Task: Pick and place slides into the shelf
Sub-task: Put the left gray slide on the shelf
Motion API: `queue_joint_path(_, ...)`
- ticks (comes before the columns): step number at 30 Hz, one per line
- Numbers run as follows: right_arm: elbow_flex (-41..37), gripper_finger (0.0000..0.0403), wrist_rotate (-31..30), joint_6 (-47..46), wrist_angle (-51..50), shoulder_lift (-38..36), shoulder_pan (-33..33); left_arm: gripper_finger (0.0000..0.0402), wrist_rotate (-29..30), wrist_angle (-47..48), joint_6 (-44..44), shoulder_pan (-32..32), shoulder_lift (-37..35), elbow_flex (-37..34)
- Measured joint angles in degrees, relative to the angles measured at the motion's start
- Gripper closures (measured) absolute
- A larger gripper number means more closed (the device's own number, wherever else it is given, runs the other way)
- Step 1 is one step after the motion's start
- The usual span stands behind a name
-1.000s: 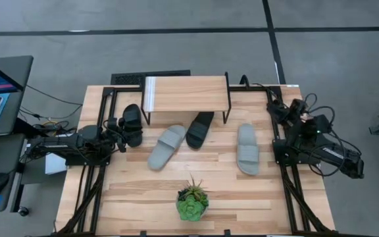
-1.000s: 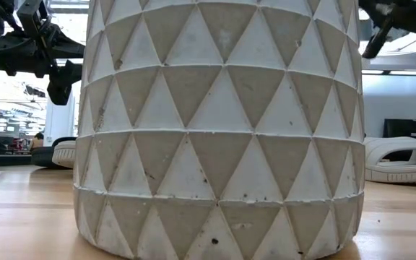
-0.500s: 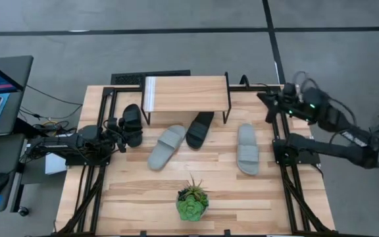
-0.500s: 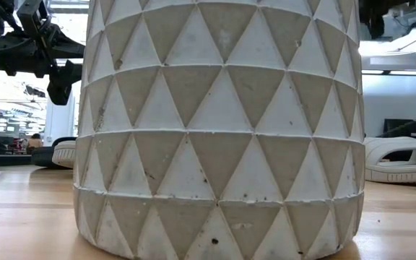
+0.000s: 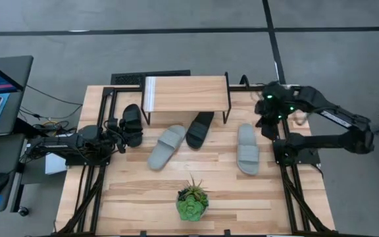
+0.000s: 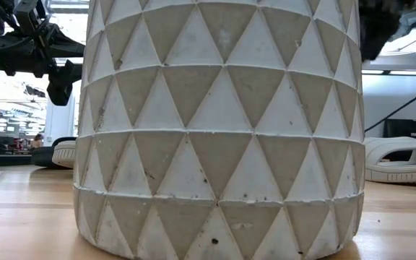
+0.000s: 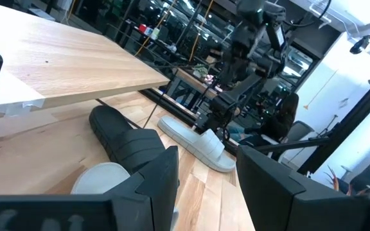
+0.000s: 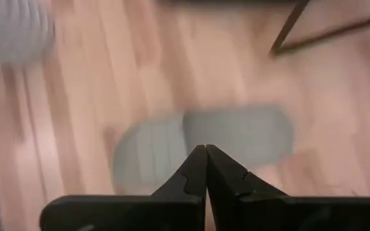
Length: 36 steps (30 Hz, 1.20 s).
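Four slides lie on the table in the high view: a black one [image 5: 132, 124] at the left, a grey one [image 5: 166, 146], a black one [image 5: 200, 128] with one end under the shelf [image 5: 186, 92], and a grey one [image 5: 247, 149] at the right. My left gripper [image 5: 119, 126] is open [image 7: 207, 186] and hovers beside the left black slide. My right gripper [image 5: 266, 118] is shut [image 8: 205, 157] and hangs in the air over the far end of the right grey slide [image 8: 204, 144].
A green potted plant [image 5: 192, 201] stands near the table's near edge, and its patterned pot [image 6: 222, 123] fills the low view. The right grey slide [image 6: 403, 159] shows beside it. Bare planks lie between the slides and the plant. A desk with a laptop stands left of the table.
My right arm has unfolded from its place at the table's right edge. Its gripper has swung down and come over the right grey slide, fingers shut. The slides have kept still.
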<state>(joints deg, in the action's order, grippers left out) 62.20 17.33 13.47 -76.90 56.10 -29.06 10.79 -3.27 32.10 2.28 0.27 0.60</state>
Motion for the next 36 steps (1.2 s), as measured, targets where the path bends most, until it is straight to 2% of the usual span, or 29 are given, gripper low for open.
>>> queue_joint_path(6,0.0,0.0402,0.9,10.2,-6.8,4.4,1.8,0.0255,0.0,0.0,0.0,0.0,0.0,0.0)
queue_joint_path(18,0.0,0.0402,0.8,10.2,-2.1,5.5,1.6,0.0255,0.3,0.0,0.0,0.0,0.0,0.0)
queue_joint_path(23,0.0,0.0402,0.6,12.3,-1.9,5.4,1.6,0.0255,4.8,-0.5,0.0,0.0,0.0,0.0)
queue_joint_path(26,0.0,0.0402,0.4,13.8,-1.9,5.3,1.6,0.0255,2.1,-0.3,-2.2,0.0,0.4,0.0)
queue_joint_path(32,0.0,0.0402,-1.1,14.1,-2.2,5.3,1.6,0.0255,-1.0,2.9,-5.7,-0.5,6.7,1.8)
queue_joint_path(36,0.0,0.0402,-1.1,16.5,-2.6,5.3,1.6,0.0255,-1.2,3.6,-11.9,-1.7,14.6,7.7)
